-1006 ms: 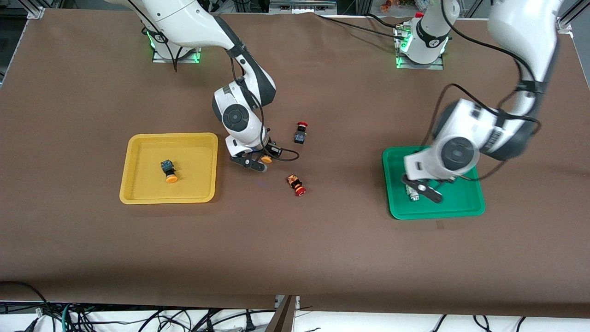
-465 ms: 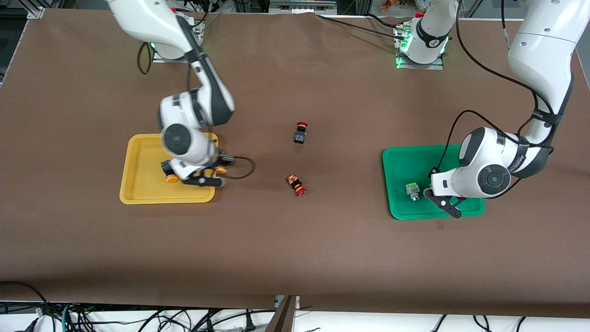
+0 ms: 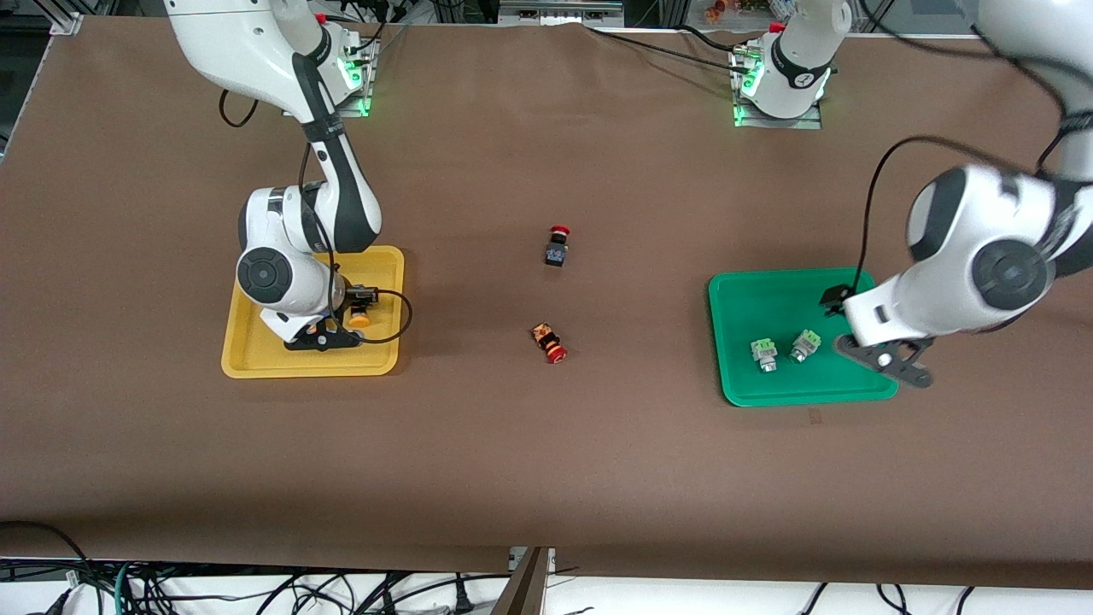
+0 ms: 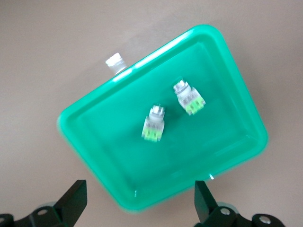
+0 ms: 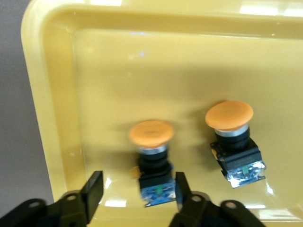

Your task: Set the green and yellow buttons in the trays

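Observation:
The yellow tray (image 3: 256, 363) holds two yellow buttons (image 5: 151, 161) (image 5: 233, 137), lying side by side. My right gripper (image 3: 323, 339) is low over this tray and open. One yellow button lies between its fingers (image 5: 92, 191), with a gap on one side. In the front view only one yellow button (image 3: 360, 319) shows; the arm hides the other. The green tray (image 3: 743, 299) holds two green buttons (image 3: 762, 354) (image 3: 804, 344), also seen in the left wrist view (image 4: 154, 124) (image 4: 189, 97). My left gripper (image 3: 888, 359) is open and empty above that tray's edge at the left arm's end.
Two red-capped switches lie on the brown table between the trays, one (image 3: 557, 244) farther from the front camera and one (image 3: 549, 341) nearer. A small pale mark (image 3: 815, 416) is on the table beside the green tray's near edge.
My right gripper carried a yellow button from mid-table into the yellow tray and opened. My left gripper left a second green button in the green tray and moved up toward the left arm's end.

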### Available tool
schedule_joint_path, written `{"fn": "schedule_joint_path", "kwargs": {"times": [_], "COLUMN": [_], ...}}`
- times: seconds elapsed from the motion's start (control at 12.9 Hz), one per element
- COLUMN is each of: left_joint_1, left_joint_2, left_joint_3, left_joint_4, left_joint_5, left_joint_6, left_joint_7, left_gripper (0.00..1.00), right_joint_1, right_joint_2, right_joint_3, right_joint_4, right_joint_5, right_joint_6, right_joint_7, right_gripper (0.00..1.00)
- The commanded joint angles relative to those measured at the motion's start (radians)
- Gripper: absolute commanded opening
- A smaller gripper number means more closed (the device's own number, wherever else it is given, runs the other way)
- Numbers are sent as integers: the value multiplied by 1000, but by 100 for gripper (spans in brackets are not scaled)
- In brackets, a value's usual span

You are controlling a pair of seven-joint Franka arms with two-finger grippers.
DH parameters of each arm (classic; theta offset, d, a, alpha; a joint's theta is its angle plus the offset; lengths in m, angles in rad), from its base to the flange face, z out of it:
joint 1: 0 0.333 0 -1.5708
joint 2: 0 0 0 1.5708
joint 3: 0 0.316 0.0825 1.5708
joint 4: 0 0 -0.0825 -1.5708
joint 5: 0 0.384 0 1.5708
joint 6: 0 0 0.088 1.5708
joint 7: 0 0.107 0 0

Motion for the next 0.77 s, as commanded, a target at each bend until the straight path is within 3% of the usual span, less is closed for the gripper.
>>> {"fn": "schedule_joint_path", "kwargs": {"times": [0.0,0.08,0.23,0.39,0.46,0.7], "left_joint_1": [-19,-75,-199,-265,-266,-269], "left_joint_2": [-29,-62,-171,-393,-421,-362], "left_joint_3": [7,29,213,337,350,349], "left_joint_4": [233,254,175,-145,-207,-116], "left_joint_5": [-75,-94,-155,-268,-287,-275], "left_joint_6": [-268,-284,-214,35,76,-38], "left_joint_7": [-68,-120,-299,-311,-309,-309], "left_gripper": [100,100,100,100,100,100], "right_joint_1": [10,11,18,18,18,16], "right_joint_2": [-95,-132,-233,-328,-374,-488], "right_joint_3": [-5,-8,-10,-10,-10,-5], "right_joint_4": [-2,10,14,29,32,67], "right_joint_5": [13,13,-4,-69,-103,-200], "right_joint_6": [-54,-73,-100,-185,-230,-353], "right_joint_7": [-1,2,64,74,80,114], "right_gripper": [99,99,99,99,99,99]}}
